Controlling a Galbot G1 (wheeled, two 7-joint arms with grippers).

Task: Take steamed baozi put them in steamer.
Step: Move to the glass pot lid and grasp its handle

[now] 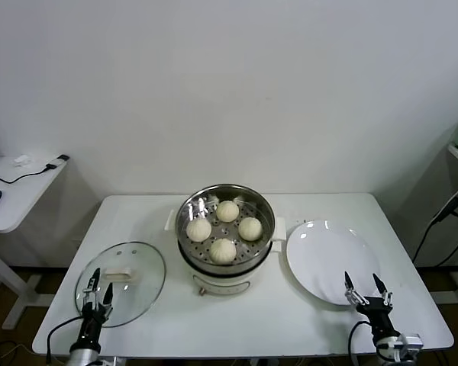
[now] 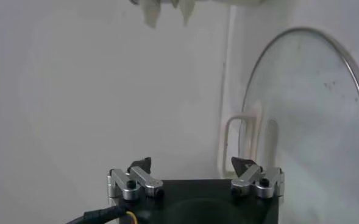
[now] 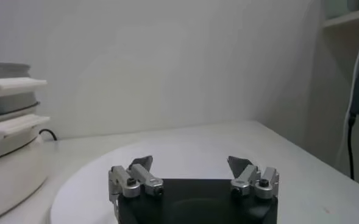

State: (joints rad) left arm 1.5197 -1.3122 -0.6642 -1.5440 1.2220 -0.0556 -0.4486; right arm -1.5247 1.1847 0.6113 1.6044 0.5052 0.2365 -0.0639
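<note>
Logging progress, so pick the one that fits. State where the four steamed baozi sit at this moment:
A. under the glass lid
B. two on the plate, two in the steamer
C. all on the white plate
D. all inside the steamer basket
D: all four steamed baozi lie on the perforated floor of the steamer, while the white plate beside it is bare and the glass lid lies flat on the table with nothing under it.
</note>
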